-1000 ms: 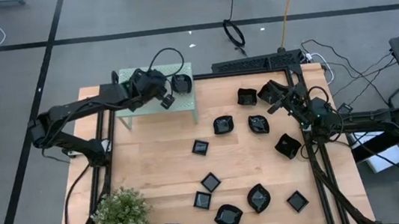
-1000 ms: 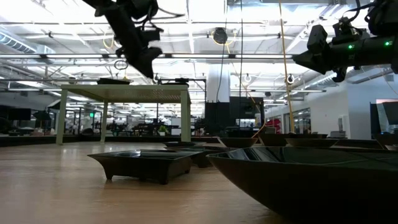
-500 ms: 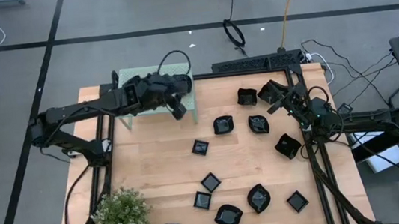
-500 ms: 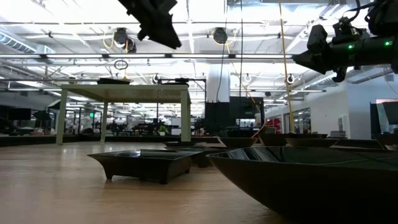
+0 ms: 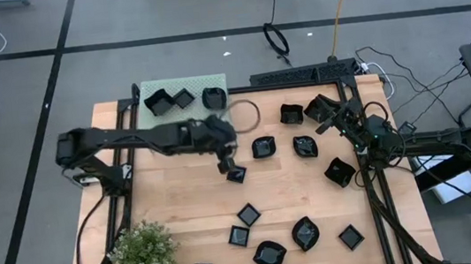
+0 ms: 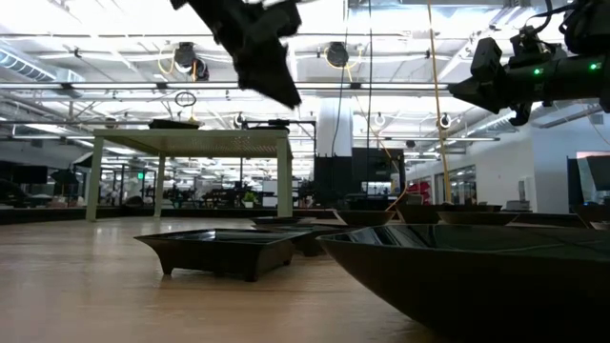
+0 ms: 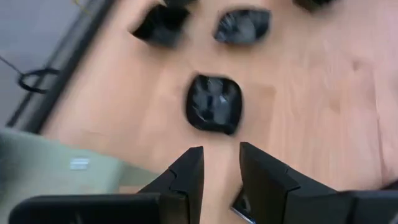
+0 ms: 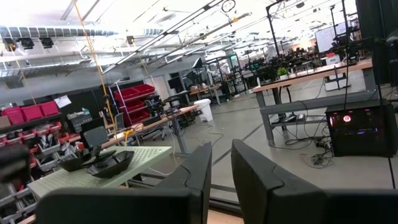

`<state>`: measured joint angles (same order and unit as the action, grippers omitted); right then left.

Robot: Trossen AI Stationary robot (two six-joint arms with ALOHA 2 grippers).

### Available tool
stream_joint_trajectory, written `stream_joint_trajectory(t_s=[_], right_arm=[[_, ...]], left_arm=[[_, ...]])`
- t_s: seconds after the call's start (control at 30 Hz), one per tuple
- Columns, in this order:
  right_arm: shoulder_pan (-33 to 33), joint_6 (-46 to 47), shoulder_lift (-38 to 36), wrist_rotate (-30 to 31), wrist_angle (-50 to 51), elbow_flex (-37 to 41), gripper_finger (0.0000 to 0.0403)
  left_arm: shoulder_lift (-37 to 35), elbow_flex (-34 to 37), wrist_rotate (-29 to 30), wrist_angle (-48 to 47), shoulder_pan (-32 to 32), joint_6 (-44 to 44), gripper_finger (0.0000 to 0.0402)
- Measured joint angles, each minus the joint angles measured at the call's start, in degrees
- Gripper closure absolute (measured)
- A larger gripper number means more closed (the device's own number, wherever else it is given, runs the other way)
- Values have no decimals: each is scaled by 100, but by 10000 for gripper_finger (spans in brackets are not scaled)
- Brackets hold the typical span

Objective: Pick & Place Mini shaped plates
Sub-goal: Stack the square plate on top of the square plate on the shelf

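We are looking across a pale wooden table (image 5: 181, 200) that is standing on a grey floor in a large, bright workshop hall. No brand, label or writing is showing clearly enough for us to read.

Taking the pale green perforated stand (image 5: 149, 90) at the table's far edge as our landmark, we are counting three mini shaped plates (image 5: 183, 97) sitting on top of it. The other black dishes are lying scattered over the wood, from just in front of the stand across to the far side of the table from it.

The left gripper (image 5: 227, 163) is hanging in front of the stand's corner, directly above a small square plate (image 5: 237, 175). Its fingers (image 7: 186, 177) are standing a little apart with only bare wood between them, so it is carrying nothing. A rounded plate (image 7: 213, 104) is lying just ahead of it.

The right gripper (image 5: 324, 124) is waiting well away from the stand, raised over the dishes at the opposite side. Its fingers (image 8: 199, 165) are showing a narrow gap, pinching nothing.

A small potted plant (image 5: 143, 252) is standing at the near corner on the stand's side.
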<state>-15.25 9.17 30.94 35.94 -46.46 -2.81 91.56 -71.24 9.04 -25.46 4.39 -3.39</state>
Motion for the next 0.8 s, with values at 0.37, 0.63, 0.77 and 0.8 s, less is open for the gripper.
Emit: stream_joint_trajectory(t_s=[0.37,0.63,0.77,0.8], right_arm=[[-1,1,-2,1,0,0,351],[0,0,-2,1,1,0,351],[0,0,-2,0,0,-1,351],[-2,0,0,0,0,0,351]], left_arm=[[894,2,-175,-524,-692,984,293],[1384,2,-179,-703,-998,1783,293],[1716,8,-157,-593,-1017,2066,293],[1778,9,-145,-513,-1017,2134,293]])
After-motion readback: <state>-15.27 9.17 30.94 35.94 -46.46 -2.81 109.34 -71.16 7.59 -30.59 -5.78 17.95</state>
